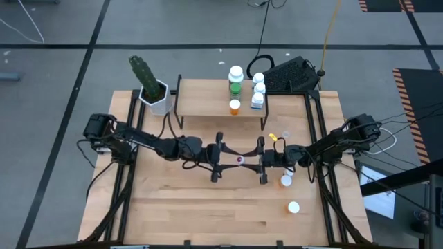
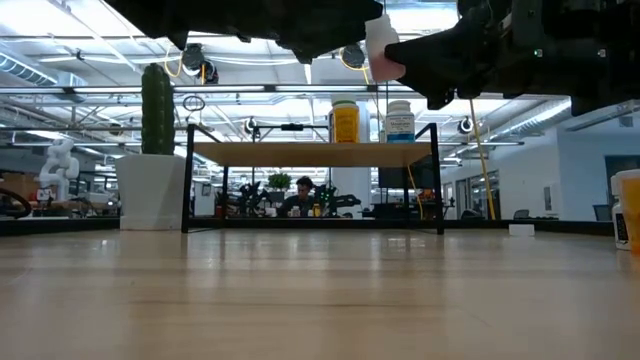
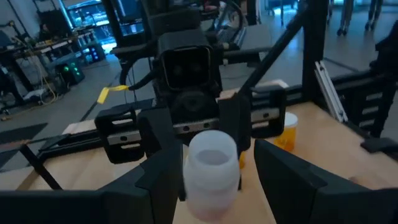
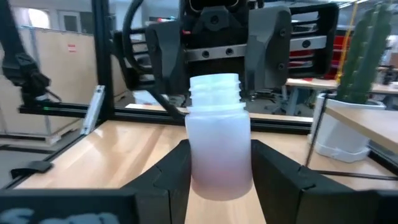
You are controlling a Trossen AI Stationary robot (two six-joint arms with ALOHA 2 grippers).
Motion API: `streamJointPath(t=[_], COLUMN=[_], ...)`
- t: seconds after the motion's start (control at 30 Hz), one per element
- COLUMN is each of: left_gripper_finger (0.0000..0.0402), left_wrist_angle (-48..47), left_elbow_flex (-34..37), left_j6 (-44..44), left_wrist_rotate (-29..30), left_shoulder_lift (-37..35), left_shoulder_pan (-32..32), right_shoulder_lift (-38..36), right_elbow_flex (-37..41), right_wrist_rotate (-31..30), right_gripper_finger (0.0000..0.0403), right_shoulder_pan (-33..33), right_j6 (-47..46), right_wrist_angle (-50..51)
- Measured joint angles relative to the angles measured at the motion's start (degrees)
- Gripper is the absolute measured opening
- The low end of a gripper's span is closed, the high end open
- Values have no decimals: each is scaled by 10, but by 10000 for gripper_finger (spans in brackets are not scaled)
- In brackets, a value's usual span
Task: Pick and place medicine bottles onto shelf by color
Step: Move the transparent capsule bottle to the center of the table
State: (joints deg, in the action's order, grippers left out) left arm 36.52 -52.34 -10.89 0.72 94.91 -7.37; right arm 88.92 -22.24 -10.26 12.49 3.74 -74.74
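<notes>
Pinkish bottle (image 4: 219, 149) between facing left end effector (image 1: 216, 158), right end effector (image 1: 261, 160), mid-table

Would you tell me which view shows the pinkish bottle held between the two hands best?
The right wrist view: the pinkish bottle fills it, neck uncapped. The left wrist view is blurrier; the low view catches part; the high view, a speck.

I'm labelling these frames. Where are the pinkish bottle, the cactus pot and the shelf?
pinkish bottle (image 4: 219, 149): right wrist view, middle of its body.
cactus pot (image 1: 158, 102): high view, white wall of the pot.
shelf (image 1: 204, 99): high view, bare part of its top board.
</notes>
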Motion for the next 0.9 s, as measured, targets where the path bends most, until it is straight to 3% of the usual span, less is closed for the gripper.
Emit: streamJointPath(t=[0.67,0.9], left_gripper_finger=[198,153], left_wrist_angle=[12,9], left_elbow_flex=[-1,-1], left_j6=[11,10], left_wrist_rotate=[11,11], left_shoulder_lift=[32,32], left_shoulder_pan=[4,4], right_shoulder_lift=[0,0], right_elbow_flex=[-16,-16], right_wrist_rotate=[-15,-15], right_gripper_finger=[140,150], right_shoulder_pan=[0,0], right_j6=[15,6], right_wrist_angle=[9,13])
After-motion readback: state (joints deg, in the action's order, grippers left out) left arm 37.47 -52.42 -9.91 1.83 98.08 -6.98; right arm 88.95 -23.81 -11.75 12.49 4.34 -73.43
